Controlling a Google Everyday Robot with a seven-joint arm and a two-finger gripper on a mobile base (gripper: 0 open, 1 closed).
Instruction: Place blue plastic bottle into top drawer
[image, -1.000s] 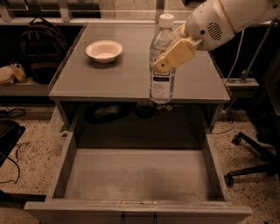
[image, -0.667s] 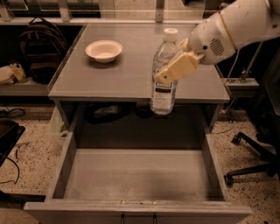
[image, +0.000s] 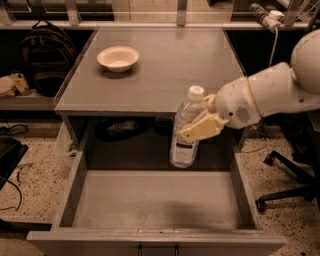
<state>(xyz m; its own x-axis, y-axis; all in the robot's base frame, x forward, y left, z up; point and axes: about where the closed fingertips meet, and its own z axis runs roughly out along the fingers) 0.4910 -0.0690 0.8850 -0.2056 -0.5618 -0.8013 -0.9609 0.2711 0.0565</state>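
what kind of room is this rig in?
Probably an office or lab: swivel chair base, backpack at left, grey table. Gripper holds the bottle over the open drawer.

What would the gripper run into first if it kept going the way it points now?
The gripper, shut on the bottle above the open drawer, points left and slightly down. Past the bottle the way looks free until the drawer's left wall, though depth is hard to judge.

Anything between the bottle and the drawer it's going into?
Nothing visible. The gripper holds the blue plastic bottle above the rear of the open top drawer, whose floor is bare. The white bowl sits on the tabletop, well aside.
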